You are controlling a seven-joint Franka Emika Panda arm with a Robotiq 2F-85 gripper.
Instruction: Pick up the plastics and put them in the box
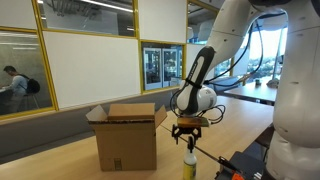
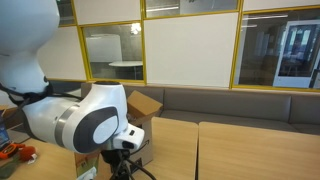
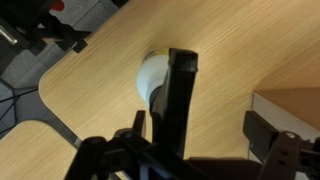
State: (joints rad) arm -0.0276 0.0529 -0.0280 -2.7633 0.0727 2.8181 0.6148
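Black two-finger gripper, jaws apart, is held above the upright pale plastic bottle near the wooden table's front edge; the bottle, seen off-centre in the wrist view, should be centred before closure.

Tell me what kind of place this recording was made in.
Probably an office or campus common area: glass-walled rooms with yellow frames, a person seated at a desk behind the glass, and a long bench running along the wall beside wooden tables.
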